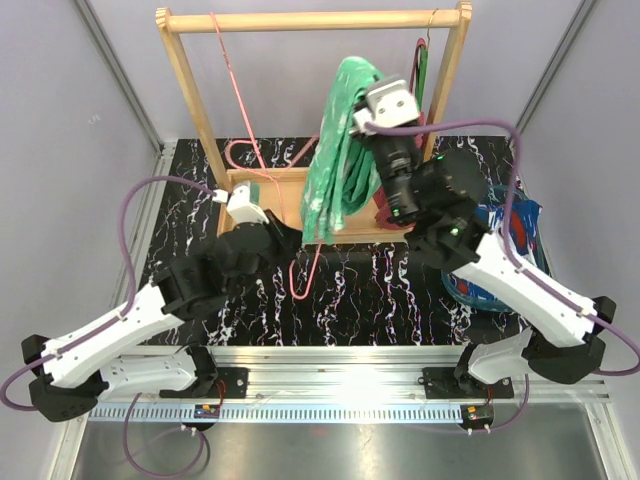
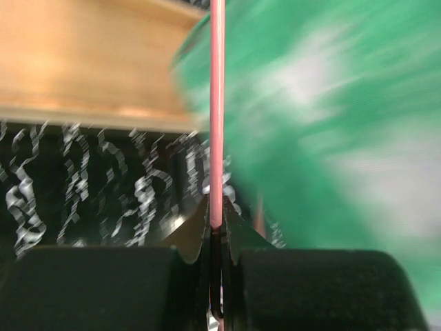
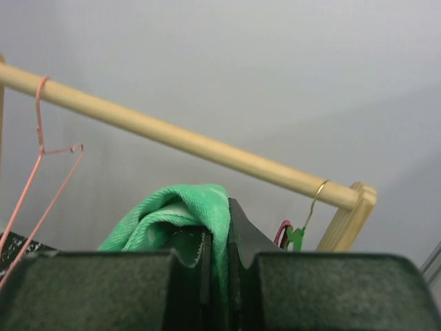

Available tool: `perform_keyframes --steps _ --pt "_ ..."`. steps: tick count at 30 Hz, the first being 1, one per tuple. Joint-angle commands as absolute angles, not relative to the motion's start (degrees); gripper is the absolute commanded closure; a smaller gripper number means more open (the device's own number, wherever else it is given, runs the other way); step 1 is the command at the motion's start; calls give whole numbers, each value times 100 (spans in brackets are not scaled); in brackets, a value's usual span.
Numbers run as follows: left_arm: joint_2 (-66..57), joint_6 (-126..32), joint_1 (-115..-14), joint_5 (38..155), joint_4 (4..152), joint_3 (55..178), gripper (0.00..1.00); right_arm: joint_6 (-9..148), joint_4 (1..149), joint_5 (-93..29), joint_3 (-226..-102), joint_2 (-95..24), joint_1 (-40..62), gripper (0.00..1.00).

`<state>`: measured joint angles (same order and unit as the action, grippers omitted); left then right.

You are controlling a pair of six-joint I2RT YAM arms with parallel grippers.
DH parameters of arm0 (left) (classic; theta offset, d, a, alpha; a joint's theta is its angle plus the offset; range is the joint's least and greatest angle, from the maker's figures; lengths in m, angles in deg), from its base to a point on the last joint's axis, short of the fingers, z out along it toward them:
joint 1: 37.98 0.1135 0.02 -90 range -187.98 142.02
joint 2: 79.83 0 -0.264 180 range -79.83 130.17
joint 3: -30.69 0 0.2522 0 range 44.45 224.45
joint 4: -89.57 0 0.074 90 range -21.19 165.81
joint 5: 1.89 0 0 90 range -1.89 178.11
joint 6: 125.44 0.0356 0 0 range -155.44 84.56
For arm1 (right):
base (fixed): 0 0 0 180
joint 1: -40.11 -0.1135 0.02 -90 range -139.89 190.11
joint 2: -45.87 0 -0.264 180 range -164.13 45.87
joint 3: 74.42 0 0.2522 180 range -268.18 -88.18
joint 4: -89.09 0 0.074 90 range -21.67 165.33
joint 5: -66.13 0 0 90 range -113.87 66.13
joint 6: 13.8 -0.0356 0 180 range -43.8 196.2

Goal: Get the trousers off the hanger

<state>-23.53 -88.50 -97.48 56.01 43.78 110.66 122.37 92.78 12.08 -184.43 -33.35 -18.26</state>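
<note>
- Two claws work one garment: the left claw [image 2: 216, 231] is clamped tight on the thin wire of the pink hanger [image 2: 216, 103], in front of the wooden rack [image 1: 300, 20], with the hanger's hook over the rack's rail.
- The right claw [image 3: 217, 248], also fully closed, pinches a fold of the green trousers [image 1: 335, 150] just below the rack's rail. The rest of the cloth hangs down to the rack's base.
- The dark blue trousers [image 1: 522, 225] lie in a basket to the right of the rack, partly hidden under the right arm and on no hanger.
- The step in hand looks to be drawing the green pair off the hanger while the left claw steadies the wire. Whether cloth is draped over the hanger's bar cannot be told.
- The next move probably calls for the right claw to carry the cloth away from the rack until its tail slips free, with a firm left grip so the hanger does not swing along.
</note>
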Motion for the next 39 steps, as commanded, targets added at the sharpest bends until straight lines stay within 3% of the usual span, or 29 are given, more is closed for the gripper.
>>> perform_keyframes --steps 1,15,19,23,29,34,37,39 --pt "-2402 -9002 -9739 5682 4329 10730 100 11962 9117 1050 -19583 -3095 -1745 100" --pt "-2472 -9134 -9739 5673 4347 10088 100 12305 7105 1981 -22598 -3552 -1737 100" --pt "-2533 -9134 -9739 5638 4241 9999 100 13022 7470 2560 -22803 -3561 -1737 100" --pt "-2647 -9055 -9739 5594 4153 10026 100 15093 9287 3255 -21130 -2957 -1737 100" --pt "-2647 -8897 -9739 5708 4065 10158 100 16390 11460 3826 -19263 -1998 -1631 100" --pt "-2726 -8879 -9739 5769 4101 10079 100 16463 11480 4099 -17777 -1268 -1395 100" --pt "-2779 -8853 -9739 5796 4153 10044 100 15737 10910 4187 -16417 -846 -940 100" --pt "-2771 -8835 -9739 5840 4171 10070 100 14850 9770 4153 -16027 -538 -578 100"
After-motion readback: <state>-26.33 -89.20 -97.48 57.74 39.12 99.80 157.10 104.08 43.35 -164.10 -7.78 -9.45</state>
